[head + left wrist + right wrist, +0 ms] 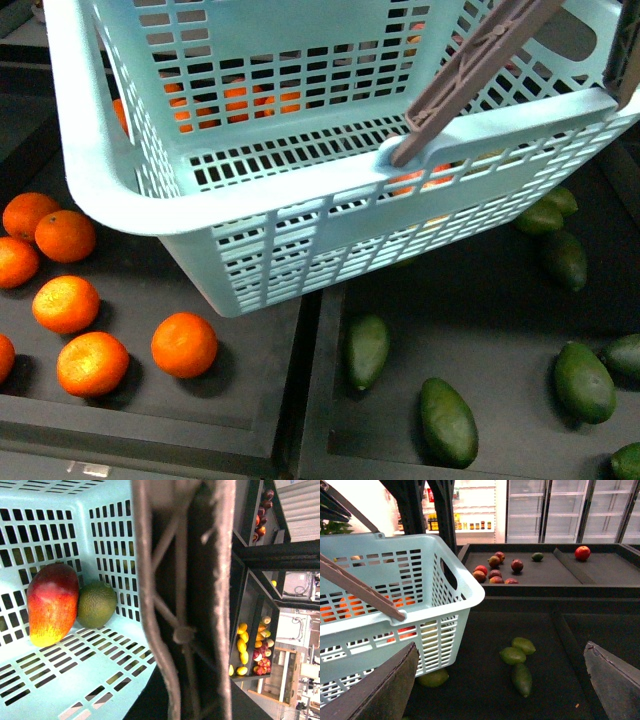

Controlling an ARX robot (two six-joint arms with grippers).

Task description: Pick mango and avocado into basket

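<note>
While the front view is looking down, the basket [150, 200] is filling the top of the picture, hanging above the dark trays. Its brown handle [480, 70] is slanting up toward the top right. Loose oranges [184, 344] are lying on the left tray and spare green avocados [448, 421] are lying on the right tray. No arm is showing here, so nothing can be told about the fingers.

Inside the left wrist view, the mango [52, 602] is lying on the basket floor, in a corner against the slotted wall. The avocado [96, 604] is sitting right beside it, touching it. The handle is running very close past the camera, so the left fingers are probably gripping it, but they are only partly showing, and I cannot tell.

From the right wrist view, the right gripper [500, 680] is hanging wide open and holding nothing, its two dark fingers [375, 690] far apart, beside the basket over the tray with the avocados.

Both fruits are lying in the basket, so the job is looking done.
</note>
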